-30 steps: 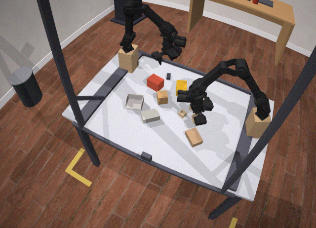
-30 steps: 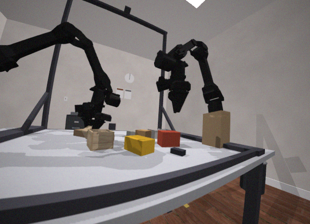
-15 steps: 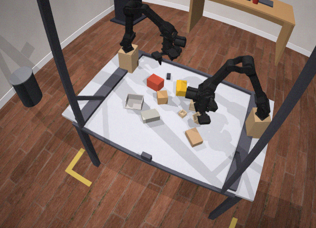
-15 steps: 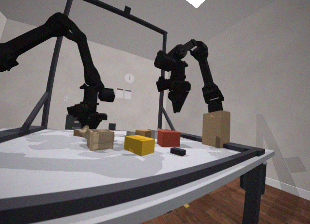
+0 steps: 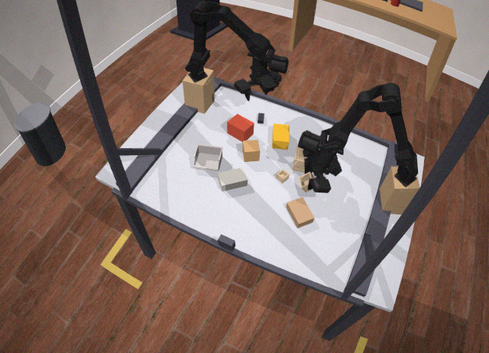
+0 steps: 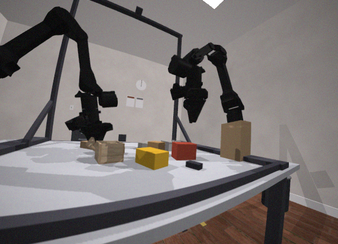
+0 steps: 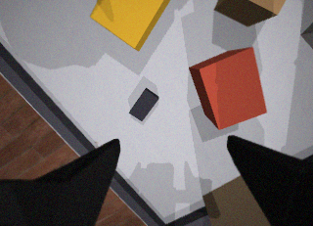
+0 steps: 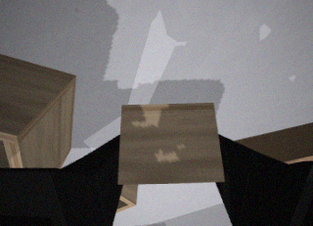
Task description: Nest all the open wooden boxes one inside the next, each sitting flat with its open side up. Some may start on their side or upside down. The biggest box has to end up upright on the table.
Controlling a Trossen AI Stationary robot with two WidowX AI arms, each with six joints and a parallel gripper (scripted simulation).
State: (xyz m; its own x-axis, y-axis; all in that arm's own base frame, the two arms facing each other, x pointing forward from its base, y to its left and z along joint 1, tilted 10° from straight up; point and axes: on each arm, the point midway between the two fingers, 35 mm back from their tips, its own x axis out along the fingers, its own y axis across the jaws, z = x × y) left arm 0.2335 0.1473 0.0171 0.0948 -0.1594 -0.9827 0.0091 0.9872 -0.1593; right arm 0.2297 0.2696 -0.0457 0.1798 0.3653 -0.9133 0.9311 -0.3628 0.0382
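Note:
My right gripper [image 5: 312,179] [image 6: 92,139] [image 8: 166,137] is shut on a small open wooden box [image 5: 305,181] [image 8: 171,138], tilted; a plain outer face fills the right wrist view's centre. A smaller wooden box [image 5: 282,176] [image 8: 129,197] sits on the table, open side up, beside the held one. The biggest wooden box [image 5: 299,160] [image 6: 109,152] [image 8: 51,120] stands close by, partly behind the right arm; which way its open side faces is unclear. My left gripper [image 5: 257,95] [image 6: 193,120] [image 7: 172,142] is open and empty, high above the table's back edge.
A yellow block [image 5: 280,136] [image 6: 151,157] [image 7: 134,16], a red block [image 5: 240,127] [image 7: 230,89] and a black piece [image 5: 260,118] [image 7: 144,105] lie behind. A grey tray [image 5: 195,160], a grey block [image 5: 233,179] and two tan blocks [image 5: 250,150] [image 5: 299,212] lie around the boxes.

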